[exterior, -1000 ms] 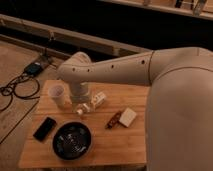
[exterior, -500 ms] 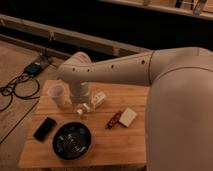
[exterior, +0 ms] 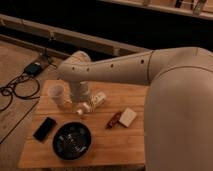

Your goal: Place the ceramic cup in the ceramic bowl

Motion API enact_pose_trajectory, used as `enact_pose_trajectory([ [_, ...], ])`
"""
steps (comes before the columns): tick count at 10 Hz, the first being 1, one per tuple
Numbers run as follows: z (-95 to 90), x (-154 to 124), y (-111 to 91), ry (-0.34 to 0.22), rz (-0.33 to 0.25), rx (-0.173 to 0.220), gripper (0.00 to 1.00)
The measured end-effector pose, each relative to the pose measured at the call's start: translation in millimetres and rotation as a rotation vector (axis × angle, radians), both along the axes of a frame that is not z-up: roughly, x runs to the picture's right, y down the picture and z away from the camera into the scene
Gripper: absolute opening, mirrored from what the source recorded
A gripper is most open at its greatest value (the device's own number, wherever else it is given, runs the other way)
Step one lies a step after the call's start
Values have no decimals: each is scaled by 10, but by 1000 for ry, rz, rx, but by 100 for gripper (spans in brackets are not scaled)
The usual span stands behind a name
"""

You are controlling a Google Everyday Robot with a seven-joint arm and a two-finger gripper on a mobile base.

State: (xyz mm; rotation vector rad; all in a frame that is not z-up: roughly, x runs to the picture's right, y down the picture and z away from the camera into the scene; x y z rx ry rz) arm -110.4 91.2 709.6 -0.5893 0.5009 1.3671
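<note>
Nearest the front edge of the light wooden counter, the wide, shallow, glossy black ceramic bowl is seen, with faint light marks inside. Bare wood lies open to the right of the bowl. Just beyond the bowl on the left, a flat black rectangular phone is laid close to the counter's left edge. Farther back on the right, a white rectangular block is set against a small reddish-brown object. Behind the bowl, the tool is held well above the counter under the white arm. It is just beside the plain white handleless ceramic cup, which stands upright near the back left corner, apart from the bowl. Whether the tool is released or clenched cannot be told. A small white bottle is seen just right of the tool. Beyond the counter, dark cables are spread on the floor.
</note>
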Motion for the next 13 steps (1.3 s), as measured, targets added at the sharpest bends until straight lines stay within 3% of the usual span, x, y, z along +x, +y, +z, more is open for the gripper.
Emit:
enact_pose_trajectory([
  [2, 141, -117, -165, -64, -121, 17, 65],
  [4, 370, -375, -365, -162, -299, 26, 65],
  [6, 585, -609, -521, -241, -421, 34, 65],
  [10, 928, -1005, -773, -363, -557, 69, 65],
  [13, 995, -1373, -882, -466, -616, 103, 65],
])
